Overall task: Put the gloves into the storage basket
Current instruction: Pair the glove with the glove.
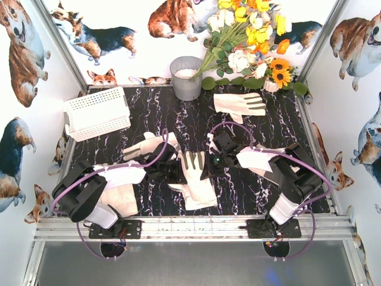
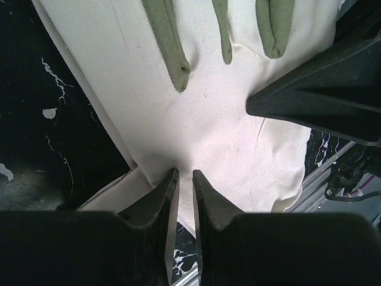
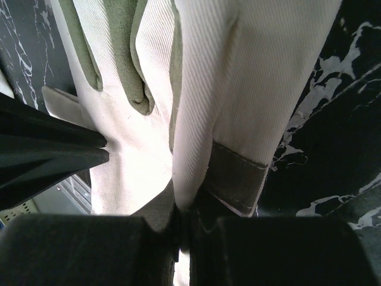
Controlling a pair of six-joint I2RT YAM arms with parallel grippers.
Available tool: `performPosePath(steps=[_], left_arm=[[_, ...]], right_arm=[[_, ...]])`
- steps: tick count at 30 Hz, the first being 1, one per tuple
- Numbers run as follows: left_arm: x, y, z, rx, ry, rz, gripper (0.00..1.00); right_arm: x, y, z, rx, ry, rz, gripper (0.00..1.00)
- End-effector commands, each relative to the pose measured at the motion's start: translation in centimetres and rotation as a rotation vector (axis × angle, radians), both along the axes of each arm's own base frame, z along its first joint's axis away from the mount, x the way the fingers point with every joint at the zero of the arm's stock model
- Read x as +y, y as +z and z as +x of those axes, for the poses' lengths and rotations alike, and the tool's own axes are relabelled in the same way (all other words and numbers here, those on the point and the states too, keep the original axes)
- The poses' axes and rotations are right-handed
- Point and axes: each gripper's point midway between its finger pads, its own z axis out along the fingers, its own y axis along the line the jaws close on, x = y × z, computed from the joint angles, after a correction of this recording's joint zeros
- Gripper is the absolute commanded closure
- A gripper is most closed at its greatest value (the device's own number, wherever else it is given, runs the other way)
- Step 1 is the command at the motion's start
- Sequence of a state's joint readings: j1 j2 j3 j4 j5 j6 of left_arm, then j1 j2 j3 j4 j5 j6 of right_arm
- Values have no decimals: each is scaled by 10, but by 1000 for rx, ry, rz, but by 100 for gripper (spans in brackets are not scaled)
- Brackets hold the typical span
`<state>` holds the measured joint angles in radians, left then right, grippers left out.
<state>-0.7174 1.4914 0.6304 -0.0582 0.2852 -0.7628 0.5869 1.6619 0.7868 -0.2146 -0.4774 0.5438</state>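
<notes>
At the centre of the black marbled bench (image 1: 155, 113), the left pincer (image 2: 184, 177) is empty and the right pincer (image 3: 178, 210) pinches the cream-white, grey-patched fabric glove (image 1: 197, 182); we should now let it go on the bench.

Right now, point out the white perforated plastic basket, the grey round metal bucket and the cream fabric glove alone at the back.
white perforated plastic basket (image 1: 98, 112): top view, its lattice face.
grey round metal bucket (image 1: 186, 86): top view, its outer wall.
cream fabric glove at the back (image 1: 239, 104): top view, its palm.
</notes>
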Motion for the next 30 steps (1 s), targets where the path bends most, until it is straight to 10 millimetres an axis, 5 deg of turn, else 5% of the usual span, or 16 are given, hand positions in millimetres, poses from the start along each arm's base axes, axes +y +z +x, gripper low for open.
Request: performPosePath(steps=[1,8,15,22,30], left_arm=[[24,-35,-17,55,9,113,89],[30,-40,-23,68,14,128,89],[31,-37,-23,63,13,126,89],[28,-34,-21,53,14,113,89],[25,-30,-19,40,14,97,88]], right_arm=[[-24,-15,3,-32,-14,-128,100],[-35,35,7,-136,-2,-142,67],[-49,69,8,-188,-51,-97,59],[-17,54,-10,-55,-36,79,74],[-29,11,-5,-9,-69,-44,79]])
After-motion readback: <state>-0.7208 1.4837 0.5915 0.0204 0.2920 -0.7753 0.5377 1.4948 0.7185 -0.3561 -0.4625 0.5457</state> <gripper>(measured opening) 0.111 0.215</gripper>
